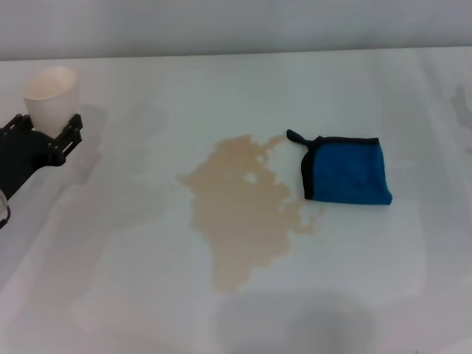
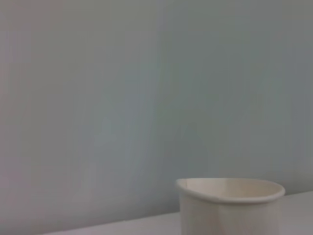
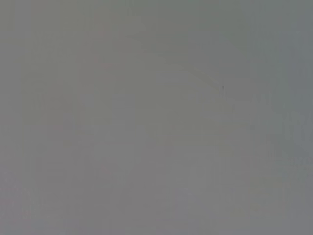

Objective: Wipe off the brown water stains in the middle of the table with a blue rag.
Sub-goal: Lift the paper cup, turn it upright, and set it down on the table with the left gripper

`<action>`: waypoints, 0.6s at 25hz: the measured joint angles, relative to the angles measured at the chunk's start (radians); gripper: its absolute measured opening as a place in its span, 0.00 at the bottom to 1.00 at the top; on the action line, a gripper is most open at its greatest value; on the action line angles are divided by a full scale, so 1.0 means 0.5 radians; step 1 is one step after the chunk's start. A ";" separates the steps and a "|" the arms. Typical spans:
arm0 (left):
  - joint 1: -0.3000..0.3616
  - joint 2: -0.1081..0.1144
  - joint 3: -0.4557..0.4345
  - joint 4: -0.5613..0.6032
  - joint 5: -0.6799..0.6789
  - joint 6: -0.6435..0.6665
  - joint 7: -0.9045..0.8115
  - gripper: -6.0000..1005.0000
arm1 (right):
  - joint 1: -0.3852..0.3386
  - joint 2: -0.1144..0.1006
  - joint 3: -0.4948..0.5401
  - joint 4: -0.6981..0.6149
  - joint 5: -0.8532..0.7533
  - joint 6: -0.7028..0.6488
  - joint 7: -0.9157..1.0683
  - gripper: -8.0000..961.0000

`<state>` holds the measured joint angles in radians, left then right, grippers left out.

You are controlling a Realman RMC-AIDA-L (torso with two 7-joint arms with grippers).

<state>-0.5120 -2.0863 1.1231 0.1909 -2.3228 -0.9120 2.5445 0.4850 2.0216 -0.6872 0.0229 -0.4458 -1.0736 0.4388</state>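
A small, off-white paper cup (image 1: 50, 96) with a rolled rim stands upright at the far left of the scene, held by the left gripper. In the left wrist view the same cup (image 2: 230, 205) shows its open mouth and pale wall. Behind it rises a plain, pale grey wall (image 1: 236, 26), (image 2: 146, 98), smooth and unmarked.

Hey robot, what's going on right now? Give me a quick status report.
Left gripper closed on white paper cup, far left. Right gripper out of sight. Small blue rag with black edging untouched, right of pale tan puddle on white table. Nothing blocking.
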 joint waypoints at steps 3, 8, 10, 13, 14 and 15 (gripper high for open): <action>-0.011 -0.003 -0.002 -0.044 -0.077 0.053 0.035 0.64 | 0.010 0.003 0.000 0.000 -0.001 0.000 0.000 0.86; -0.029 -0.006 0.002 -0.083 -0.122 0.142 0.045 0.64 | 0.029 0.008 0.000 0.010 -0.001 0.000 0.000 0.86; -0.035 -0.007 0.003 -0.094 -0.122 0.158 0.046 0.64 | 0.035 0.008 0.000 0.017 -0.001 0.000 0.000 0.86; -0.048 -0.009 0.003 -0.121 -0.123 0.160 0.047 0.64 | 0.038 0.010 -0.001 0.020 -0.004 0.000 0.000 0.86; -0.050 -0.009 0.003 -0.126 -0.123 0.160 0.047 0.64 | 0.038 0.011 -0.002 0.022 -0.005 0.000 0.000 0.86; -0.050 -0.010 0.003 -0.128 -0.123 0.160 0.047 0.64 | 0.038 0.011 -0.002 0.024 -0.006 0.000 0.000 0.86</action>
<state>-0.5372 -2.0912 1.1244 0.1268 -2.3841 -0.8319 2.5679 0.5039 2.0271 -0.6883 0.0348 -0.4488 -1.0733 0.4388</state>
